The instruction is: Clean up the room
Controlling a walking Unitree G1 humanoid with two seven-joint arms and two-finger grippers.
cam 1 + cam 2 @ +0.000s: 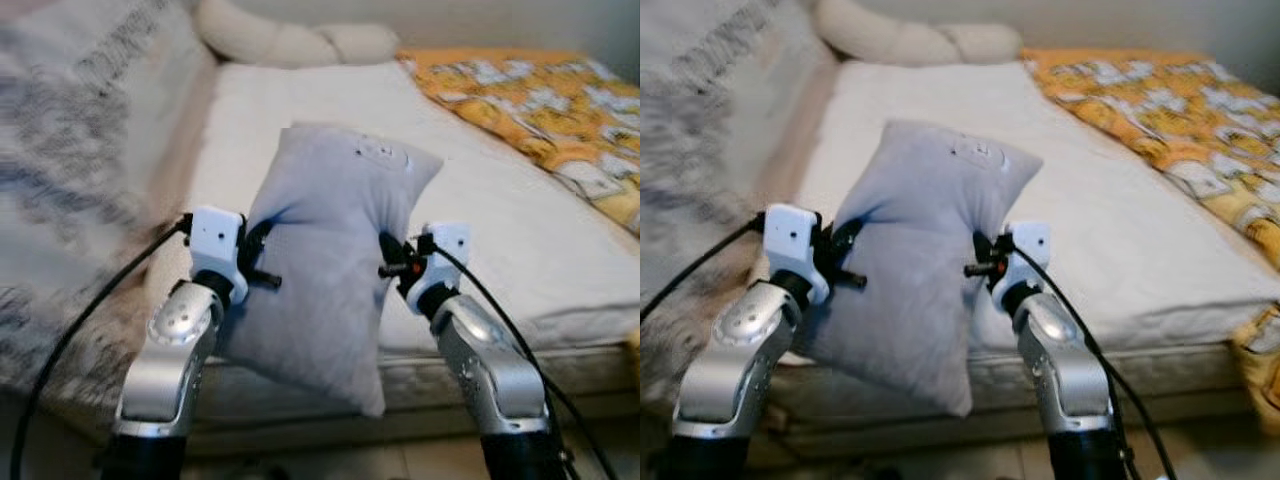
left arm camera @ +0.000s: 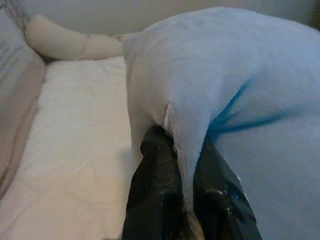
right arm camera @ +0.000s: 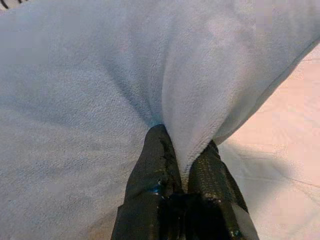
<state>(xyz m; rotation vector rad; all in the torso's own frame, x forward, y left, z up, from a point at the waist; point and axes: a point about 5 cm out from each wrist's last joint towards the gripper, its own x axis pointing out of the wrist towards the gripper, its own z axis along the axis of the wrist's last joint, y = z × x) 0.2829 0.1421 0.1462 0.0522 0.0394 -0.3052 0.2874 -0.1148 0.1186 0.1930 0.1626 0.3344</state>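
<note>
Both hands grip the grey pillow (image 1: 330, 270) in the centre of the left eye view: the left hand (image 1: 258, 262) clamps its left edge, the right hand (image 1: 392, 262) its right edge, holding it over the near edge of the bed (image 1: 500, 230). An orange patterned blanket (image 1: 540, 100) lies at upper right, a cream bolster (image 1: 290, 42) at top. In the left wrist view, the black fingers (image 2: 155, 200) pinch a fold of pillow. In the right wrist view, the fingers (image 3: 150, 190) likewise squeeze a pleat of grey fabric.
</note>
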